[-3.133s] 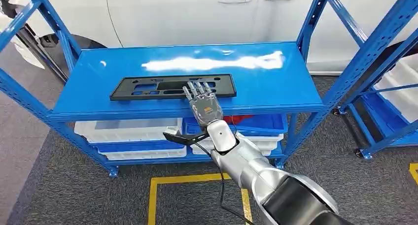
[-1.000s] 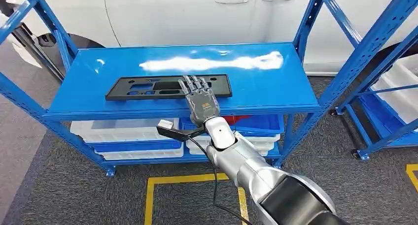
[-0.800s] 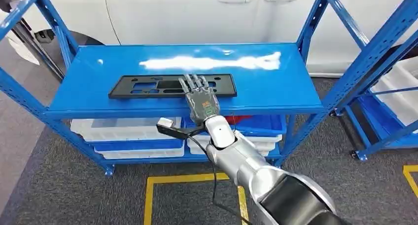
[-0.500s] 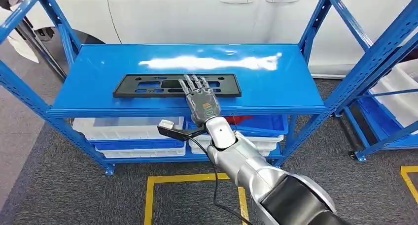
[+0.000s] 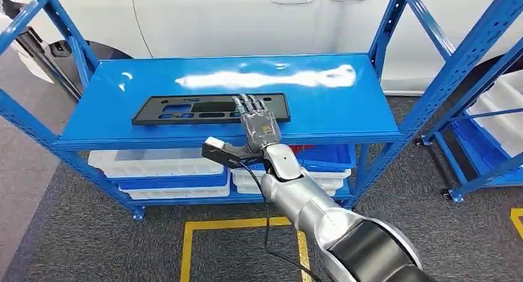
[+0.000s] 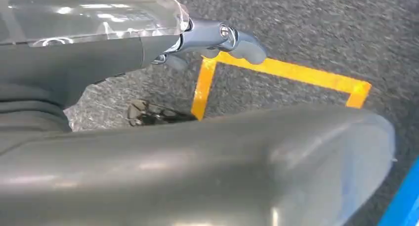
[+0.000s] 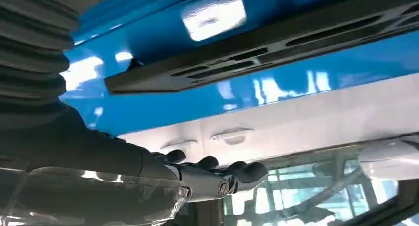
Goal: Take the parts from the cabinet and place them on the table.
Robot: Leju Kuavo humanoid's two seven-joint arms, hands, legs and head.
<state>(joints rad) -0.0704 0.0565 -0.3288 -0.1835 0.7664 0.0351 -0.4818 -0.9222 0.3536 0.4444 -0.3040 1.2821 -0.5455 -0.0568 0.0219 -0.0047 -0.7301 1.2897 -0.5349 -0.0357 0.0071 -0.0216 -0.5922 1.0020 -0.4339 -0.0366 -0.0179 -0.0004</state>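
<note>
A long flat black plastic part [image 5: 185, 109] with several cut-outs lies on the blue top shelf [image 5: 327, 109] of the cabinet, near its front edge. My right hand [image 5: 259, 124] reaches over the shelf's front edge with its fingers stretched out over the right portion of the part, holding nothing. The right wrist view has the part [image 7: 276, 48] on the glossy blue shelf, with my right hand [image 7: 212, 179] spread and apart from it. My left hand [image 6: 222, 38] hangs over the grey carpet, holding nothing.
White bins [image 5: 154, 165] and a blue bin [image 5: 324, 152] sit on the lower shelves. A white car [image 5: 247, 16] stands behind the cabinet. A second blue rack [image 5: 487, 140] is at the right. Yellow floor tape [image 5: 234, 223] marks the carpet.
The view has swayed a little from side to side. My right hand has crept slightly forward and to the right over the part. The part still lies flat on the shelf.
</note>
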